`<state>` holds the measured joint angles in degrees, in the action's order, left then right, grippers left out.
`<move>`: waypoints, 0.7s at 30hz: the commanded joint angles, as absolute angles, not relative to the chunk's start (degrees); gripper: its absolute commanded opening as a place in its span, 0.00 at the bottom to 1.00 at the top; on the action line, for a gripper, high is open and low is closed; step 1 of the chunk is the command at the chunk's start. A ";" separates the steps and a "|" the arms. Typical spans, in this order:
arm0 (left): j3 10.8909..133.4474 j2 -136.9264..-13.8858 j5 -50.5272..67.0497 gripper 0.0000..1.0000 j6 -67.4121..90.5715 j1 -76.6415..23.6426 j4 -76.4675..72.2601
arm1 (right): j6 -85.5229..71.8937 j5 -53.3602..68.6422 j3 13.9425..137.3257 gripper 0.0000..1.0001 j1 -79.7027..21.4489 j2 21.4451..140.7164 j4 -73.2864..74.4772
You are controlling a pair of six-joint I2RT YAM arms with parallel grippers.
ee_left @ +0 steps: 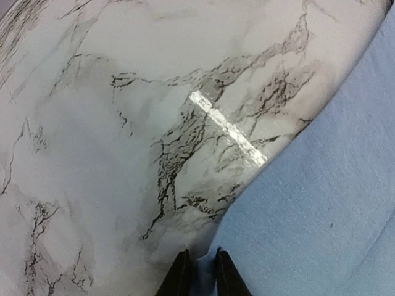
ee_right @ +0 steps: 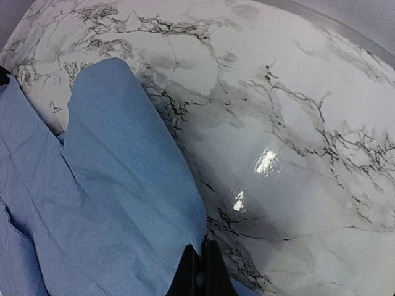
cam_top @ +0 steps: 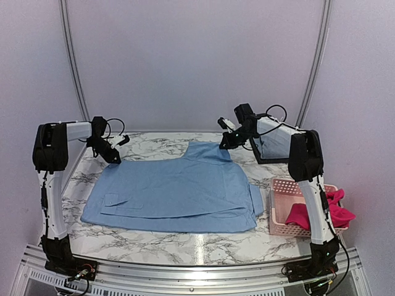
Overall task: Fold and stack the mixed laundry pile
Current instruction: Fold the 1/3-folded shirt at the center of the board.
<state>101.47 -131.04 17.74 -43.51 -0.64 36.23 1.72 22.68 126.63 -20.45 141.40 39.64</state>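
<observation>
The light blue shirt [cam_top: 176,191] lies spread flat on the marble table [cam_top: 154,240], a sleeve at the far side. My left gripper [cam_top: 115,158] is at the shirt's far left corner, shut on its edge; the wrist view shows the cloth [ee_left: 308,216] pinched between the dark fingertips [ee_left: 179,277]. My right gripper [cam_top: 224,144] is at the end of the sleeve, shut on the shirt's edge [ee_right: 123,185]. The magenta-red garment [cam_top: 327,209] hangs out of the pink basket [cam_top: 281,203] at the right.
A flat dark tray [cam_top: 271,148] leans at the back right behind my right arm. The pink basket stands close to the shirt's right edge. Bare marble [ee_right: 296,123] lies beyond the shirt's far edge. Curved rails frame the back wall.
</observation>
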 commanded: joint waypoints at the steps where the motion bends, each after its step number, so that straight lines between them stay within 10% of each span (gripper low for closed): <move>1: 101.64 -130.85 19.09 0.07 -43.93 -1.14 37.67 | 1.29 23.11 130.96 0.00 -20.31 138.54 41.35; 21: 82.54 -110.31 13.64 0.00 -42.27 -1.55 27.45 | 1.93 21.39 113.80 0.00 -25.28 123.40 37.60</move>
<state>88.03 -117.14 15.86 -42.54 -1.52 30.87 1.78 22.55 117.51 -23.51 127.35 39.57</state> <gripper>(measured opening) 0.006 0.002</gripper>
